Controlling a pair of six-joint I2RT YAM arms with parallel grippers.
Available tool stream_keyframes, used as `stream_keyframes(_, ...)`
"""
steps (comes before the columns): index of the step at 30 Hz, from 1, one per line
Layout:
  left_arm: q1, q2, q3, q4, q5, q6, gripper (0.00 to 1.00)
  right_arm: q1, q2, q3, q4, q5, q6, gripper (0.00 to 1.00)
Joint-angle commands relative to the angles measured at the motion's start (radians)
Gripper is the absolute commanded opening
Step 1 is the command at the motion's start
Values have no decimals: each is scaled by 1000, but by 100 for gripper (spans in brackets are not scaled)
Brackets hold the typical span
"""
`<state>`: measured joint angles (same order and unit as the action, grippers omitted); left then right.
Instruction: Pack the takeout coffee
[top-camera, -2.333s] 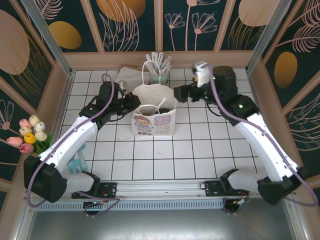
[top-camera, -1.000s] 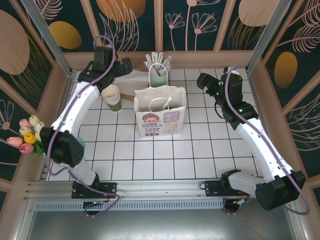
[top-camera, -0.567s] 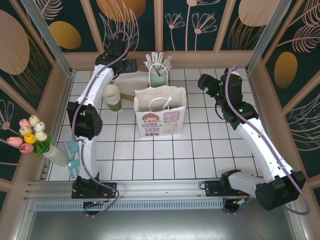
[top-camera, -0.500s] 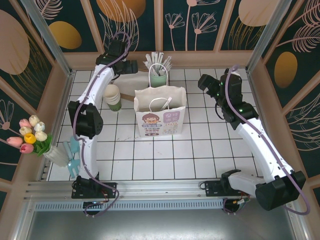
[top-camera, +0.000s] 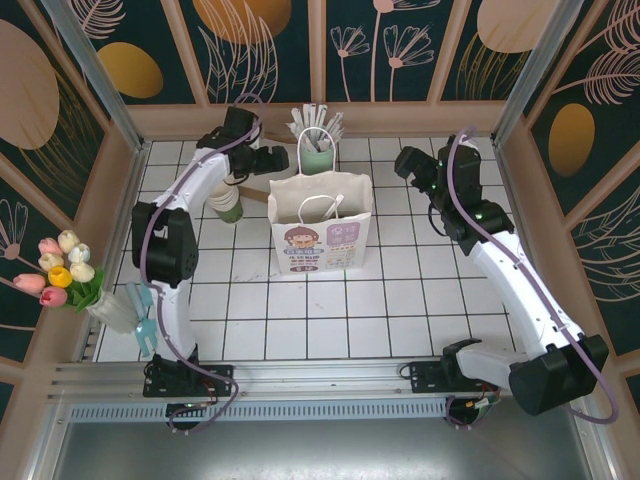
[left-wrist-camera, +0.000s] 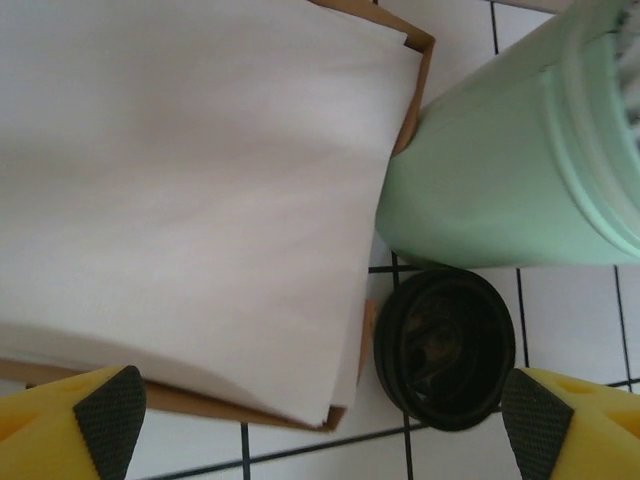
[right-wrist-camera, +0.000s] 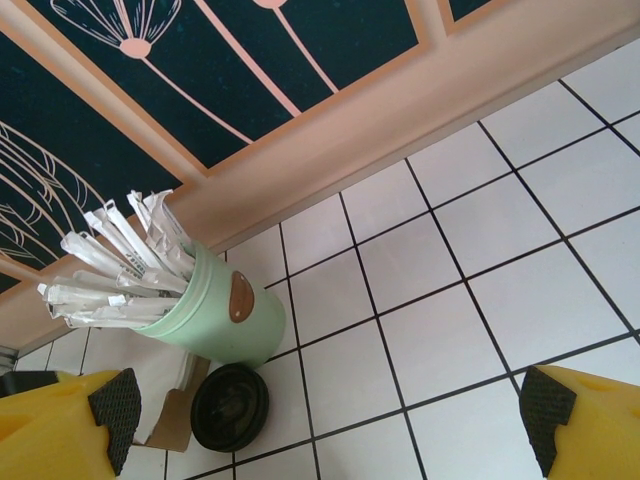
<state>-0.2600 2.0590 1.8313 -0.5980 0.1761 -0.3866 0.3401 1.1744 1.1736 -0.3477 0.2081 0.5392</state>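
Hovering jaws-apart, the left gripper (left-wrist-camera: 322, 425) is framing a round black plastic lid (left-wrist-camera: 443, 347) just beside a smooth mint green holder (left-wrist-camera: 500, 170); the right gripper (right-wrist-camera: 330, 410), jaws likewise apart, is facing open tiled tabletop (right-wrist-camera: 470, 230).

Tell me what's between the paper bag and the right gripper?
Just bare white tiles, in the top view, between paper bag and right gripper.

the round black plastic lid (left-wrist-camera: 445, 348) lies flat on the white tiles (left-wrist-camera: 580, 320), on its own. it sits just beside the foot of the mint green holder (left-wrist-camera: 500, 170), with the corner of the white paper stack (left-wrist-camera: 180, 180) close on its other side. its upward face looks hollow, with a raised rim, so it is perhaps upside down; the view is too dim to be sure.
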Motion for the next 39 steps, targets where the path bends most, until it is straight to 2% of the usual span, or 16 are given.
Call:
stream_keyframes(1,2,-137,-21,85,10,-10,94,-3,7,28,4,-9,19,99)
stream_keyframes(6,2,-185,-40,68,3,-10,95,-2,11,26,7,-18,21,99)
stream_keyframes(8,1,-202,-74,86,59,-27,94,-3,9,26,6,-18,20,99)
stream_keyframes(11,-3,-262,-200,198,127,-109,93,-2,9,23,4,-14,18,99)
stream_keyframes(13,-18,-297,-271,250,90,-155,92,-2,11,18,7,-14,19,99)
stream_keyframes(16,-54,-339,-369,313,-54,-231,90,-2,19,21,10,-22,21,99)
stream_keyframes(18,-71,-380,-443,369,-143,-290,83,-1,27,24,10,-32,23,99)
stream_keyframes(20,-87,-382,-484,412,-181,-316,80,-2,37,30,7,-38,24,99)
stream_keyframes(25,-110,-320,-500,463,-153,-314,78,0,63,63,-14,-51,28,99)
stream_keyframes(30,-111,-256,-524,504,-176,-313,78,11,83,93,-23,-59,35,99)
stream_keyframes(32,-112,-238,-519,522,-134,-317,78,11,88,95,-18,-74,25,99)
stream_keyframes(35,-130,-227,-511,514,-110,-347,78,10,90,107,-30,-81,10,99)
stream_keyframes(39,-143,-244,-565,568,-90,-455,79,9,72,96,-45,-64,3,99)
